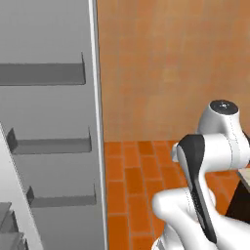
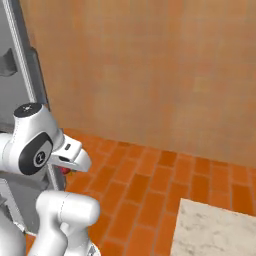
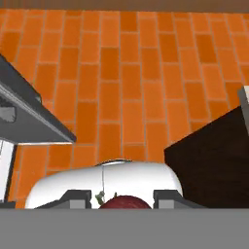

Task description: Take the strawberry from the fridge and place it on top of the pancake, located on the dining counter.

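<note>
At six o'clock in the hand view, the strawberry [image 3: 125, 203] sits pinched between the closed fingers of the gripper [image 3: 124, 199]. It looks light, soft and easily bruised, so a gentle mid-body hold suits. The fridge [image 1: 53, 146] door stands open at nine o'clock, the dining counter [image 2: 215, 230] at four.

The arm [image 1: 210, 161] is glossy white, built of rounded, bulbous links. A long black band runs along 1 link. 1 joint ends in a dark round cap, another shows a dark disc with a small pale mark.
</note>
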